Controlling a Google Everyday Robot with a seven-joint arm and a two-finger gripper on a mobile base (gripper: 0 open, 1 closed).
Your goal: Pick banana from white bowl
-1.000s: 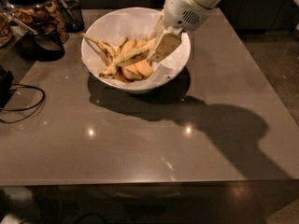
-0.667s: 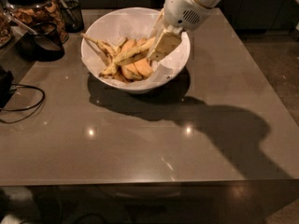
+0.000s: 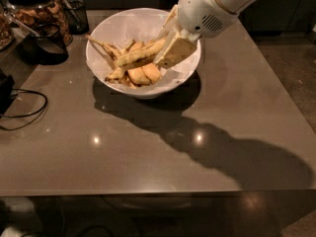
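One gripper [image 3: 165, 47] sits inside the right half of the white bowl [image 3: 112, 27], clamped on the right end of the banana [image 3: 137, 58]. The banana extends leftward from it, above shorter bananas [image 3: 143, 76] lying just below-left. A glass jar [image 3: 37, 14] stands far left.

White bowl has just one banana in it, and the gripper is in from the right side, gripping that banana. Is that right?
Not quite. The camera view shows the white bowl holding several bananas, not one: shorter bananas lie under the long banana. The rest stands: the gripper is in from the right side, shut on that banana's right end.
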